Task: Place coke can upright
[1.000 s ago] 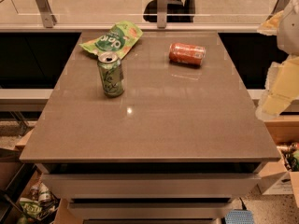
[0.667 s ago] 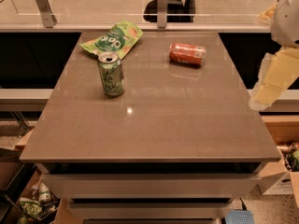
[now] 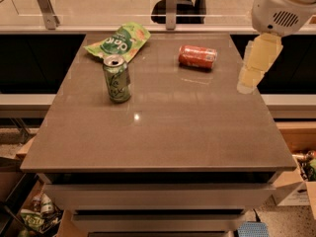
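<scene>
One coke can lying sideways, gripper (openness unclear) moved in over table edge

Only the arm shows, at upper right, its white wrist housing above the desk's far right corner. Below it the gripper hangs, pointing down and slightly left, over the right edge.

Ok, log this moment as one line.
coke can lying on side, far right | claw over table right edge, off can | green can upright
</scene>
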### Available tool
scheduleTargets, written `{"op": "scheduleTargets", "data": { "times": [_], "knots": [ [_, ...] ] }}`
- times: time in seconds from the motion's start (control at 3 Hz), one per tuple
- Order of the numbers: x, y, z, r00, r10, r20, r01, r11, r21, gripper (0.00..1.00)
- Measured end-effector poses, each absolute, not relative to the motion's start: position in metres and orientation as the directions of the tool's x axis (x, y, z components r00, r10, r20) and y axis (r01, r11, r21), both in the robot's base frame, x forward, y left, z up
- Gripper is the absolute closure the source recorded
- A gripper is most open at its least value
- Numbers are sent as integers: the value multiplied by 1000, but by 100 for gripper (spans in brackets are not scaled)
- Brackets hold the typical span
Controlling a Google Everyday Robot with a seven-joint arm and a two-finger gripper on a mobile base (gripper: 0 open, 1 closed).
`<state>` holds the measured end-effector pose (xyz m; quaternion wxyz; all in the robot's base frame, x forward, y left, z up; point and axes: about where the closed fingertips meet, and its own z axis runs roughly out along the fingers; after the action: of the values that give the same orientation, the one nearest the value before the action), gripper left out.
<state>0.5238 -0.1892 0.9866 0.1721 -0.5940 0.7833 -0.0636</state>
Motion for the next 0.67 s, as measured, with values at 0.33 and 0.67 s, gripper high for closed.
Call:
{"op": "scheduleTargets", "data": {
  "times": [0.33,0.67],
  "knots": [
    [524,-189,987,-235,-952,-194,-908,286,-305,0],
    [536,-190,996,-254,-951,-175,-891,300,-341,0]
  ]
}}
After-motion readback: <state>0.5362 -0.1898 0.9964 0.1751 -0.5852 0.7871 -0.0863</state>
